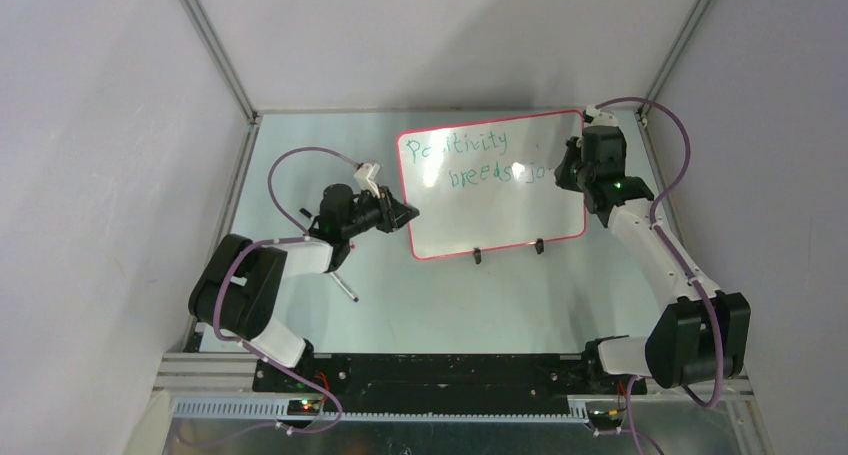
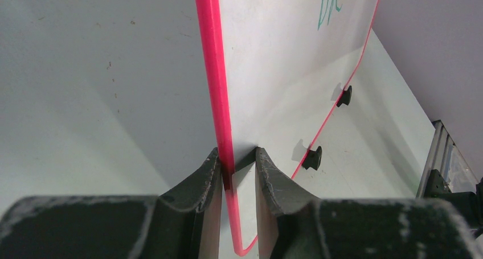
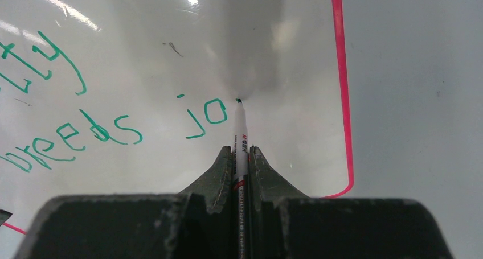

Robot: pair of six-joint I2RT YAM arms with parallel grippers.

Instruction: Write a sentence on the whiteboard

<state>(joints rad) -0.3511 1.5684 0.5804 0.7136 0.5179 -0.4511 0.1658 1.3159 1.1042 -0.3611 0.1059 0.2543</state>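
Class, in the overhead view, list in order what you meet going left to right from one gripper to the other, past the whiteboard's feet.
First the left gripper → left black foot → right black foot → right gripper.

table point(image 1: 450, 300): we see a pale, faintly green surface.
whiteboard point(image 1: 500, 215): we see it resting on two black feet point(image 1: 477, 257), toward the far edge, right of centre.
thin rod point(image 1: 345, 286): we see it lying left of centre.

Top overhead, from rear; wrist views close; all share whiteboard point(image 1: 500, 215).
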